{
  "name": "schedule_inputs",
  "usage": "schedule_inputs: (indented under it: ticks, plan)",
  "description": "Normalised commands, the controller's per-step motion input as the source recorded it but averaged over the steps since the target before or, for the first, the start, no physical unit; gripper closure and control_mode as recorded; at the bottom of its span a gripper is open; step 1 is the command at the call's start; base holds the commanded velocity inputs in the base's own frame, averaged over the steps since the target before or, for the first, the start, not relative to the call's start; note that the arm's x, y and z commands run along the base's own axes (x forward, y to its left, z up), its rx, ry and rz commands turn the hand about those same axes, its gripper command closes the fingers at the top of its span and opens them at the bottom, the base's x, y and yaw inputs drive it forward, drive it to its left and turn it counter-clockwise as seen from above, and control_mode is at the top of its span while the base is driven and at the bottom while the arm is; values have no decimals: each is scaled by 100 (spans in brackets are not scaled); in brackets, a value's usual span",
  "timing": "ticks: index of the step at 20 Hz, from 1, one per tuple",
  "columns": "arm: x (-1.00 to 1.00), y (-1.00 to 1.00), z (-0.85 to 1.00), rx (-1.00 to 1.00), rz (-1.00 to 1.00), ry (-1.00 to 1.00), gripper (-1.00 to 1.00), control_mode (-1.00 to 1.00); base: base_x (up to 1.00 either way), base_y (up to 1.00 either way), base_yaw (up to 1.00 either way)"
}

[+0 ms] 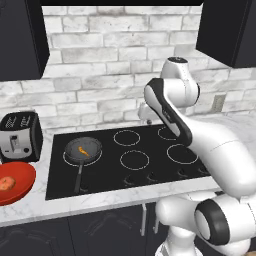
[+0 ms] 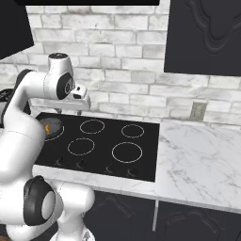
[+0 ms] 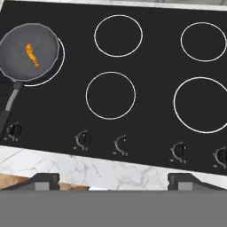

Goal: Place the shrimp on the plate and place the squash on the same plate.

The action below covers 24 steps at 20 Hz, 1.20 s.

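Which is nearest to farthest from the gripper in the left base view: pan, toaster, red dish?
From the gripper, at the back of the cooktop:
1. Pan, left burner, shrimp inside.
2. Toaster, on the counter left of the cooktop.
3. Red dish, far left edge, holding the squash.

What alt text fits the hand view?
A thin orange shrimp lies in a dark frying pan on the left ring of a black cooktop, seen from above. The gripper hangs open over the marble counter edge, below the row of knobs.
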Motion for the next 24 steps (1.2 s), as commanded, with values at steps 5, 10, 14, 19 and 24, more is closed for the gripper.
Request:
schedule_inputs:
  ticks: [5, 10, 14, 19, 24]
  plan:
    - [21, 54, -29, -3, 13, 15, -100, -100, 0, 0, 0]
    - [19, 78, -6, -10, 20, 1, -100, -100, 0, 0, 0]
    - [37, 50, -35, -3, 18, 0, -100, -100, 0, 0, 0]
    - [37, 48, -34, 0, 15, -1, -100, -100, 0, 0, 0]
    - [36, 55, -9, 0, 9, 0, -100, -100, 0, 0, 0]
